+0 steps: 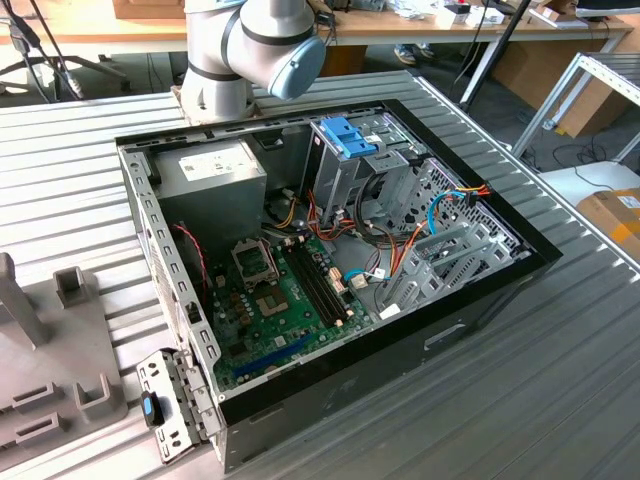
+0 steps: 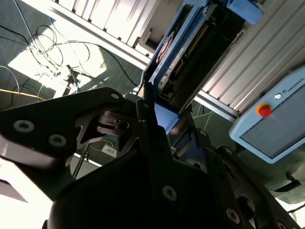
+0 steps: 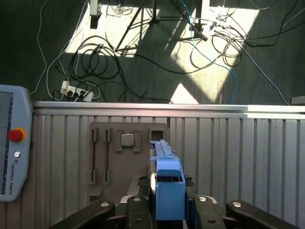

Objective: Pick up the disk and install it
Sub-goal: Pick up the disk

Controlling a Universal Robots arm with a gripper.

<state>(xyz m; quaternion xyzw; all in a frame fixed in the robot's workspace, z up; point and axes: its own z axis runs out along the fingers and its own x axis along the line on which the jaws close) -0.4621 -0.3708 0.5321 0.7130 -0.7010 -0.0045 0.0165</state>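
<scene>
In the exterior view, one grey robot arm with a light-blue joint cap [image 1: 225, 60] stands at the back of a ribbed grey metal surface [image 1: 560, 380]. On that surface lies one open black computer case [image 1: 480, 300] containing a green motherboard [image 1: 265, 305], a grey power-supply box with a white label [image 1: 215, 175] and a tall metal drive cage with blue tabs [image 1: 345, 165]. A grey moulded fixture tray [image 1: 50, 380] sits at the exterior view's left. A wooden desk [image 1: 400, 30] and brown cardboard boxes [image 1: 610, 215] stand behind and beside the surface. The second wrist view brings in the black tool [image 2: 164, 125], closed on the flat grey metal disk framed by a light-blue plastic bracket [image 2: 181, 52]. The disk stands edge-on between the fingers [image 2: 145, 121], with one pale-blue teach pendant with one red button [image 2: 274, 121] beyond it. In the first wrist view, the disk [image 3: 167, 176] rises from the tool [image 3: 167, 206] just beside the fixture tray [image 3: 114, 131]. That tray shows two long slots and holds one small square processor chip [image 3: 127, 140]. The pendant [image 3: 14, 143] lies on the surface [image 3: 248, 157]. Past its edge, loose cables [image 3: 100, 62] and a white power strip [image 3: 76, 93] lie on a dark floor [image 3: 28, 47] with patches of sunlight.
</scene>
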